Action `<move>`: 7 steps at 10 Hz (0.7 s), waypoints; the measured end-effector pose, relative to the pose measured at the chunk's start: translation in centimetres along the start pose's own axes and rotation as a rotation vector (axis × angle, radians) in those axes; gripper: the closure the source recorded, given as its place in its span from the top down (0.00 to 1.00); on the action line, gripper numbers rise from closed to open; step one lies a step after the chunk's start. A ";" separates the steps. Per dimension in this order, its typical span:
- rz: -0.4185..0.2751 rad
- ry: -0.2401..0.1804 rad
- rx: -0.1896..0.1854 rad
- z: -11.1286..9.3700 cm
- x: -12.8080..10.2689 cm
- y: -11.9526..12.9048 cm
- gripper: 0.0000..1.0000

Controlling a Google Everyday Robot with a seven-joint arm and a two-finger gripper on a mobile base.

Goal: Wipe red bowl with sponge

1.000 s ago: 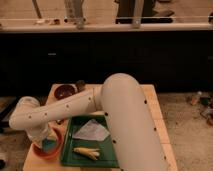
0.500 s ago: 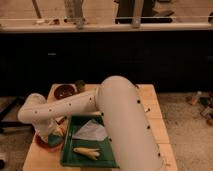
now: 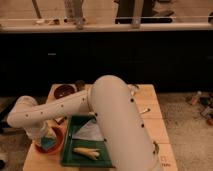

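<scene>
**Arm reaching into the red bowl, gripper mostly hidden**

The thick white robot arm (image 3: 117, 125) is filling the near middle of the view, covering much of the light wooden tabletop (image 3: 152, 115) and running off the bottom edge. Its forearm is bending back to the left and turning down at the elbow, so the gripper (image 3: 44, 136) is pointing into the wide, shallow orange-red plastic bowl (image 3: 56, 145) at the tabletop's near left corner. The arm's own wrist is masking the gripper, and I cannot tell how it is holding the sponge. The small teal-green sponge block (image 3: 48, 143) is showing just under the wrist, held by the gripper inside the red bowl; only part of it is peeking out.

Just right of the bowl, a dark green rectangular tray (image 3: 75, 155) is lying partly under the arm. A pale grey-white cloth (image 3: 90, 132) is resting in it, and a yellowish elongated item (image 3: 86, 151), too blurred to identify, is lying nearer the front.

Farther back on the left, a smaller dark maroon bowl (image 3: 64, 91) is sitting near the tabletop's far edge. Beyond it a dark cabinet front (image 3: 125, 60) is spanning the view.
</scene>
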 end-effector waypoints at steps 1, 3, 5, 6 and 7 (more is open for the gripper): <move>-0.001 0.003 0.004 -0.2 -0.4 0.0 0.00; 0.008 0.006 0.006 -0.9 -1.4 0.9 0.00; 0.025 0.008 0.002 -1.5 -2.4 2.3 0.00; 0.036 0.009 0.001 -1.7 -2.6 3.0 0.00; 0.048 0.012 0.007 -1.8 -2.7 3.6 0.00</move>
